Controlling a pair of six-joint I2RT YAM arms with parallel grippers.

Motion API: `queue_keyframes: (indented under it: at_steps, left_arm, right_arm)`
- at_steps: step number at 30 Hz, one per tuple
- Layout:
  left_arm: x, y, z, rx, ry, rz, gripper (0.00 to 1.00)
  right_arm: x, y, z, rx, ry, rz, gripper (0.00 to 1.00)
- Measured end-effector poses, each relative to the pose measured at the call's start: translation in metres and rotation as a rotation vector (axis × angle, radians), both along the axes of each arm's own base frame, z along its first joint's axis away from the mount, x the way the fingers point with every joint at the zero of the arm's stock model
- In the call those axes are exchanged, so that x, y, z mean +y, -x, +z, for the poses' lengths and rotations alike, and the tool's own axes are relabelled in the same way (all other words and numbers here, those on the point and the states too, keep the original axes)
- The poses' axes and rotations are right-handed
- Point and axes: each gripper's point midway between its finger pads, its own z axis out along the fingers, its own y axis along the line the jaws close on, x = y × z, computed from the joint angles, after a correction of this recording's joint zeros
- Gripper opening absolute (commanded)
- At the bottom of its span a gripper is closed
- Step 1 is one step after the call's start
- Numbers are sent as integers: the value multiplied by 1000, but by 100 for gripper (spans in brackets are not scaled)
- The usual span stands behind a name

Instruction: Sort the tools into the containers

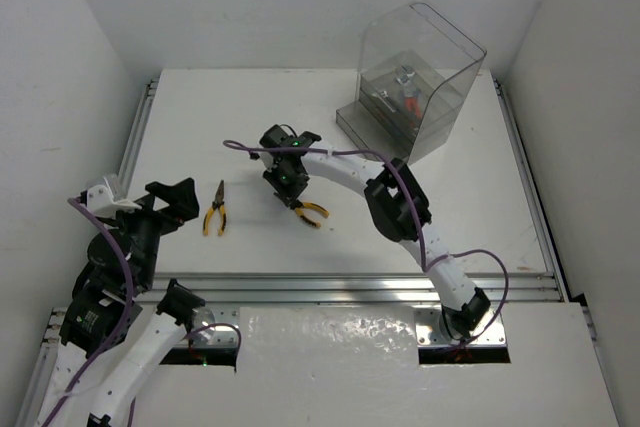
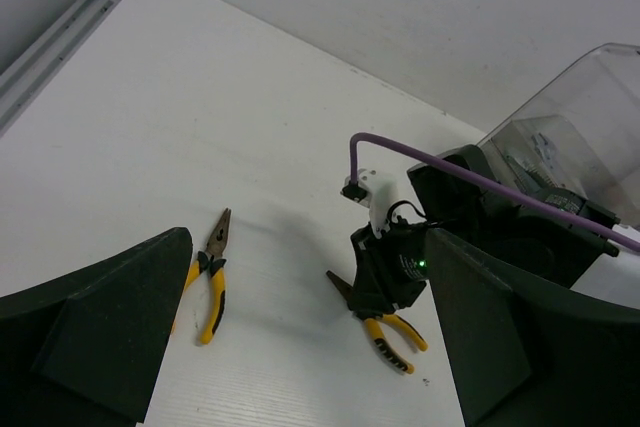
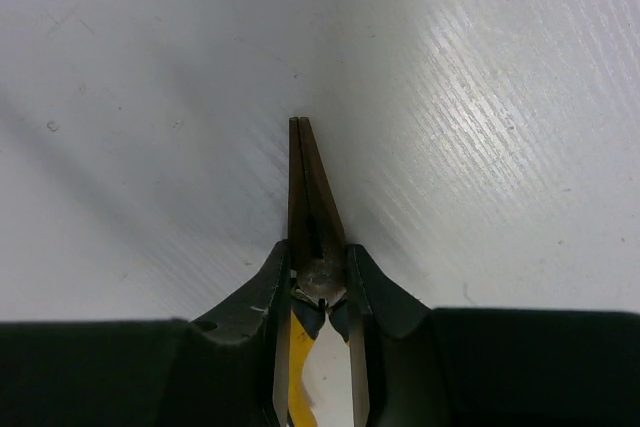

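Note:
My right gripper (image 1: 293, 199) is shut on a yellow-handled pliers (image 1: 312, 213) at the table's middle. In the right wrist view its fingers (image 3: 260, 297) clamp the pliers' pivot (image 3: 322, 282), and the brown nose (image 3: 308, 197) points out over the white table, at or just above the surface. A second yellow-handled pliers (image 1: 216, 211) lies flat to the left, also in the left wrist view (image 2: 210, 282). My left gripper (image 1: 170, 202) is open and empty, hovering near the left front. The clear box (image 1: 420, 77) with grey trays (image 1: 372, 117) stands at the back right.
Silvery and red-handled tools (image 1: 405, 97) lie in the top tray inside the box. The lowest tray juts out at the box's front left. White walls close in on both sides. An aluminium rail (image 1: 350, 285) runs along the table's near edge.

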Motion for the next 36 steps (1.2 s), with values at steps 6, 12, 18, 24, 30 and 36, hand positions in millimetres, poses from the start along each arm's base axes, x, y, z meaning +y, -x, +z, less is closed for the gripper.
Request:
queue_keyframes:
  at_steps: [6,12,18,24,30,36]
  left_arm:
    - [0,0,0,-2,1,0,100]
    - [0,1,1,-3,1,1,100]
    - [0,1,1,-4,1,1,100]
    - [1,1,1,-6,2,1,100]
    - [2,3,2,-14,6,4,100]
    - [2,3,2,-14,6,7,100]
  right_arm:
    - [-1,3,-1,-40,50,31,46]
    - [-1,6,-1,-76,92,63,19]
    - [1,6,0,-93,79,75,0]
    - [-18,26,32,-136,-25,92,0]
    - [-22,-9,137,-410,-146,92,0]
    - [-91,-113,198,-763,16,-97,0]
